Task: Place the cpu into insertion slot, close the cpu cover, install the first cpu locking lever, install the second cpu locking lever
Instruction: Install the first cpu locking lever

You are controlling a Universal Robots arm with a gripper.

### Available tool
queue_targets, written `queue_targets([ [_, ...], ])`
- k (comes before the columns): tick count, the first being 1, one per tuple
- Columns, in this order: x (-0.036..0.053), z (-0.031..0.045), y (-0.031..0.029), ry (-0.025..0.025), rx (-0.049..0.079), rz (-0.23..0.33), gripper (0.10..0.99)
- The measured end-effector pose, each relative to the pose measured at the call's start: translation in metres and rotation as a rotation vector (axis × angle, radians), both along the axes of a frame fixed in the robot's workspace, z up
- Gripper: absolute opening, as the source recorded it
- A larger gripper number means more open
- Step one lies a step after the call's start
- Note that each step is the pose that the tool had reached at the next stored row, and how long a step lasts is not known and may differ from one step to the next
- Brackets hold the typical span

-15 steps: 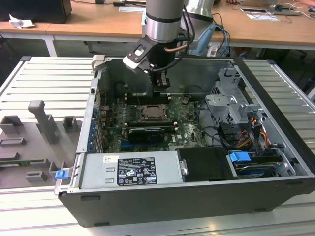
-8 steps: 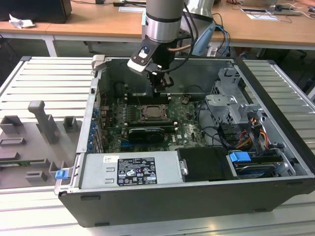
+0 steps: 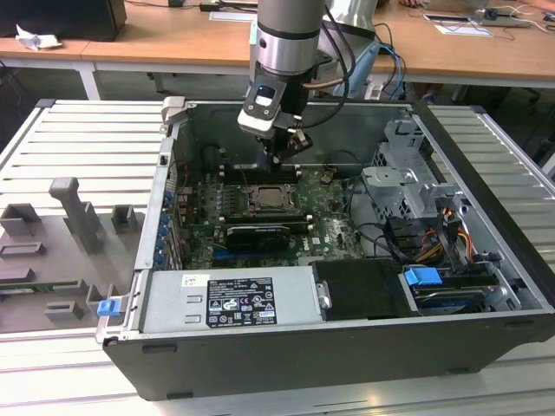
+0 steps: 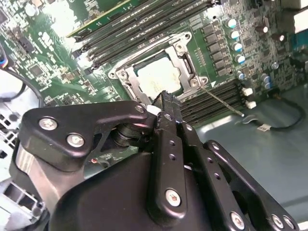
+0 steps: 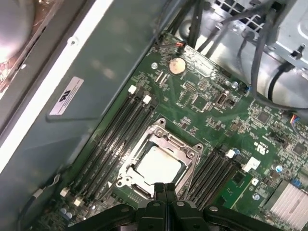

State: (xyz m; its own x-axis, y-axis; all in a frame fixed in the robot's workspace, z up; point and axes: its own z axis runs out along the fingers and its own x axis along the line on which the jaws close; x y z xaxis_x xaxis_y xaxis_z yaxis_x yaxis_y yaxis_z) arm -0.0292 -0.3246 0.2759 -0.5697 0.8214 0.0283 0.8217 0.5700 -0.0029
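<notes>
The cpu (image 5: pixel 159 166) lies flat in its socket on the green board, silvery top up, and shows in both wrist views (image 4: pixel 158 79). The cpu cover (image 5: pixel 186 150), a silvery frame, lies down around it (image 4: pixel 185 65). A thin metal locking lever (image 4: pixel 222 99) runs out from one corner of the socket. My gripper (image 5: pixel 166 186) hangs just above the socket's edge with its black fingers pressed together and nothing between them (image 4: pixel 166 99). In the exterior view the gripper (image 3: pixel 279 159) hovers over the socket (image 3: pixel 267 198), slightly towards the back of the case.
The open computer case holds a grey power supply (image 3: pixel 230 299) at the front, a long black card (image 3: pixel 256 236) in front of the socket, and a metal drive cage (image 3: pixel 403 186) with cables on the exterior view's right. Black memory slots (image 5: pixel 113 139) flank the socket.
</notes>
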Motion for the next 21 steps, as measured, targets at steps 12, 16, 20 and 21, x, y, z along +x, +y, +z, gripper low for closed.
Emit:
queue_targets([
  [12, 0.0000, 0.0000, 0.0000, -0.0001, 0.000, 0.253, 0.106],
  [16, 0.0000, 0.0000, 0.0000, -0.0001, 0.000, 0.309, 0.106],
  [20, 0.0000, 0.0000, 0.0000, 0.0000, 0.000, 0.432, 0.106],
  [21, 0.0000, -0.0001, 0.0000, 0.0000, 0.000, 0.455, 0.106],
])
